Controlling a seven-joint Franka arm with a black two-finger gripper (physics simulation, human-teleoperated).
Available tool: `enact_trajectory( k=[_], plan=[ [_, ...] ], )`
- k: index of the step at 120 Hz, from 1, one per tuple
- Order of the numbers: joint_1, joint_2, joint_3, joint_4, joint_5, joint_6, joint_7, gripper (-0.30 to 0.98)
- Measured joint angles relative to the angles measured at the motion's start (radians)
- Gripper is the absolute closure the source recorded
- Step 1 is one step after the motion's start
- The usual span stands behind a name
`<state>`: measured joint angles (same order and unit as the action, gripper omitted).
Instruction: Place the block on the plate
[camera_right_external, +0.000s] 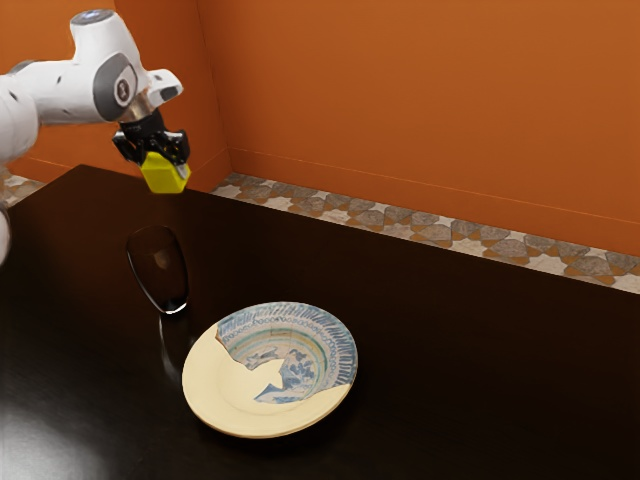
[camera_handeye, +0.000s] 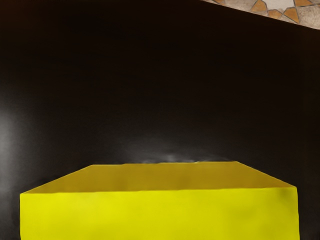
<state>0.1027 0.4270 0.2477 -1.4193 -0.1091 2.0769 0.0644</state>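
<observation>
Home-like room, possibly dining area; exact type unclear. Plain walls (camera_right_external: 400, 100) in warm orange, meeting at corner, with low skirting (camera_right_external: 420, 195) in same colour. Patterned floor (camera_right_external: 470, 236) of stone-like pieces in grey, cream and rust-orange. Dark, glossy tabletop (camera_right_external: 480, 390) carries household tableware: cream plate (camera_right_external: 225, 390) with blue decoration, and dark see-through glass (camera_right_external: 157, 265) near it.

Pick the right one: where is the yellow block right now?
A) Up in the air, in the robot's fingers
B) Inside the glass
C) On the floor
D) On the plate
A: the yellow block is held by the robot's fingers, up above the dark table and away from the plate.
</observation>
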Motion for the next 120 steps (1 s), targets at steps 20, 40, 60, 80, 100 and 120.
enact_trajectory(
  k=[20,40,60,80,100,120],
  plan=[
    [-0.037,-0.159,-0.169,-0.151,0.106,-0.015,-0.121,0.27],
    [-0.054,-0.269,-0.331,-0.329,0.177,-0.023,-0.296,0.26],
    [-0.093,-0.287,-0.360,-0.476,0.186,-0.004,-0.468,0.26],
    [-0.130,-0.254,-0.373,-0.543,0.180,0.046,-0.614,0.26],
    [-0.172,-0.232,-0.385,-0.582,0.142,0.084,-0.738,0.26],
    [-0.182,-0.239,-0.396,-0.634,0.099,0.114,-0.839,0.26]
  ],
)
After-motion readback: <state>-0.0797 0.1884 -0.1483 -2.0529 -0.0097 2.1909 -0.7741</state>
